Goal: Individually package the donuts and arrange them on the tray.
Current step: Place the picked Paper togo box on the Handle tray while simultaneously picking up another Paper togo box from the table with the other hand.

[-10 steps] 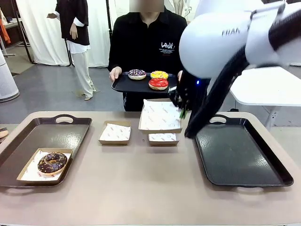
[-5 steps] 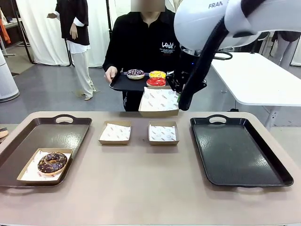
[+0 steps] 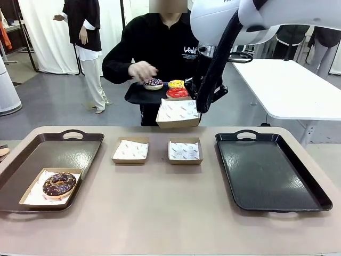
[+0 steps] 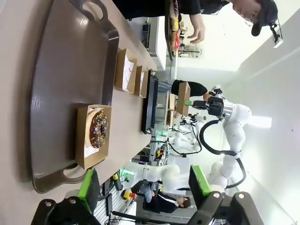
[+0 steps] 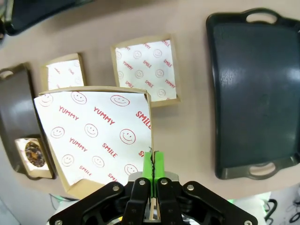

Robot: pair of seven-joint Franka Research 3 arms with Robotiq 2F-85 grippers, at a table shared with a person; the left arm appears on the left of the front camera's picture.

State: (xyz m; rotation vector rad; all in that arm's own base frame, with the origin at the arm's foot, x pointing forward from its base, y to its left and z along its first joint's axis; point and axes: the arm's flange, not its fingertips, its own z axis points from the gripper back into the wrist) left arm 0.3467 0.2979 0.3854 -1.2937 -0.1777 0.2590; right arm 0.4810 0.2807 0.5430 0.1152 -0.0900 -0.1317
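**One donut boxed, three unpacked**

The chocolate-glazed donut (image 3: 59, 184) lies in a paper-lined cardboard box (image 3: 31, 198) on the brown left tray (image 3: 69, 154). The left gripper (image 4: 144, 183) hangs open nearby. At the far side the right gripper (image 5: 153, 161) pinches an empty box (image 3: 178, 113) by its edge. It is beside the person's tray (image 3: 137, 97), which holds the glossy red donut (image 3: 178, 93), yellow donut (image 3: 176, 84) and dark sprinkled donut (image 3: 153, 82).

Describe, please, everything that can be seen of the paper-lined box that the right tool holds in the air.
The box is shallow, of brown cardboard, lined with white paper printed with red smiling faces and the words YUMMY and SMILE. It is empty. It hangs tilted above the table, close to the person's black tray; whether they touch I cannot tell. The right tool is shut on one edge of it.
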